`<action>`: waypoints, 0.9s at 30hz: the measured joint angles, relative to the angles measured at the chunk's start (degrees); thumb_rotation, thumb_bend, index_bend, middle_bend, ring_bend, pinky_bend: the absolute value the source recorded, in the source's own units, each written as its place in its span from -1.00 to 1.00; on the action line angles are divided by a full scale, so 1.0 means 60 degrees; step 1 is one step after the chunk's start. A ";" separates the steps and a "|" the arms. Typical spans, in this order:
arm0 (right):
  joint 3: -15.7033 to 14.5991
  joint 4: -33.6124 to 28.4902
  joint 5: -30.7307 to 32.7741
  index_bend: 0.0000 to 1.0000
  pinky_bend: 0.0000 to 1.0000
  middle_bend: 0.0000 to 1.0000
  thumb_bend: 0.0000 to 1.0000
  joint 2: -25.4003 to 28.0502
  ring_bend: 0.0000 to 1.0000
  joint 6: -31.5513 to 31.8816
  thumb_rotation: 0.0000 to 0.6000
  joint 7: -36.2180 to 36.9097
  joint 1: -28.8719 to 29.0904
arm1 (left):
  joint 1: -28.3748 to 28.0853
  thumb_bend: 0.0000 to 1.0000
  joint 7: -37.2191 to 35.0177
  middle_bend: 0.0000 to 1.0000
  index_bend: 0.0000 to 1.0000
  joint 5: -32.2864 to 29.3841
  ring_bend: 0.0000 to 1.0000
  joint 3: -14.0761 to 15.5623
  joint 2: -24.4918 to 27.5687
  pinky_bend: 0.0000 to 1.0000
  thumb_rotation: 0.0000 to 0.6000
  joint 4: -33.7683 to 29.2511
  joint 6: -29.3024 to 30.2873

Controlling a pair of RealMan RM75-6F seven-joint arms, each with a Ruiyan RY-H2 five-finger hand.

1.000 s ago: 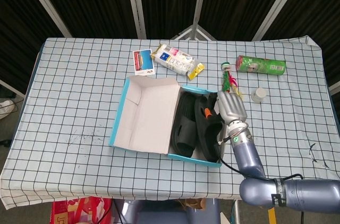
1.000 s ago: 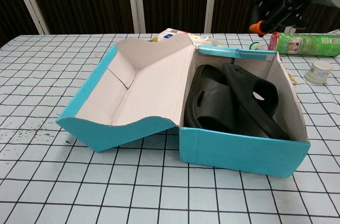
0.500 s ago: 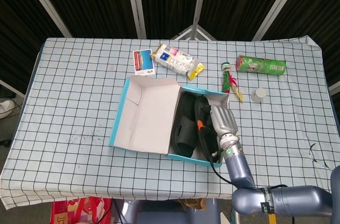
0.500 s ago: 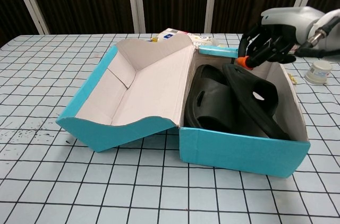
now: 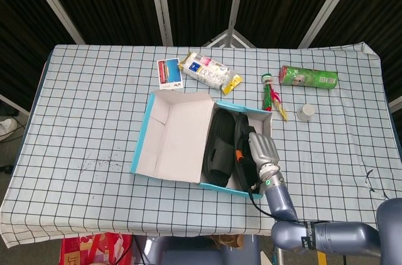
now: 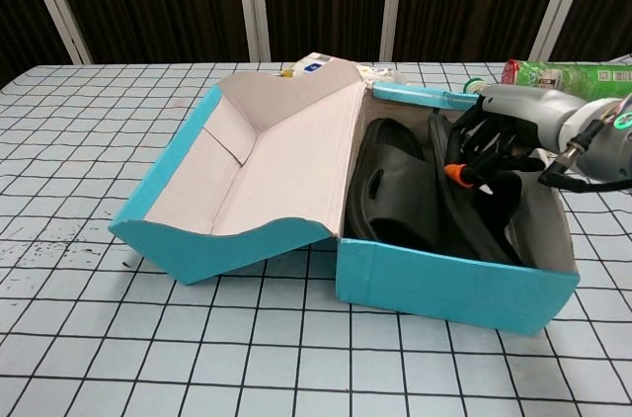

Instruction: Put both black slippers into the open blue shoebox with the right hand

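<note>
While both slippers (image 6: 400, 195) are lying in the shoebox (image 6: 449, 284), your right hand (image 6: 494, 140) is pressing the second, grasp unclear; next, be seating it flat.

Only the right hand (image 5: 259, 150) and its arm on show here. The hand has a silver-grey shell on the back with black fingers (image 6: 472, 145) beneath, and one bright orange tip (image 6: 455, 173) catches the eye. At the wrist (image 5: 267, 181), a small green light glows on a pale collar. A thin black cable (image 5: 259, 194) loops out beside it. The forearm (image 5: 280, 201) is smooth bluish-grey metal, rounded like a tube, with a black band further back.
</note>
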 measured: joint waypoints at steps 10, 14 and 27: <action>0.0455 -0.0832 -0.0522 0.46 0.84 0.27 0.02 0.0468 0.76 0.0317 1.00 -0.0114 -0.0217 | -0.0010 -0.25 -0.0005 -0.87 -0.76 0.0030 -0.94 0.0016 -0.0001 -0.74 1.00 -0.0021 -0.0012; 0.0799 -0.1743 -0.0613 0.46 0.84 0.27 0.02 0.1050 0.76 0.0337 1.00 -0.0038 -0.0338 | -0.0013 -0.25 -0.0041 -0.87 -0.76 0.0103 -0.94 0.0047 0.0010 -0.74 1.00 -0.0029 -0.0016; 0.0458 -0.4590 -0.2673 -0.22 -0.04 -0.65 -0.01 0.4798 -0.34 0.0123 1.00 0.0716 -0.2237 | 0.0192 -0.25 -0.0601 -0.87 -0.76 0.0539 -0.94 0.0133 0.0178 -0.74 1.00 -0.0185 0.0380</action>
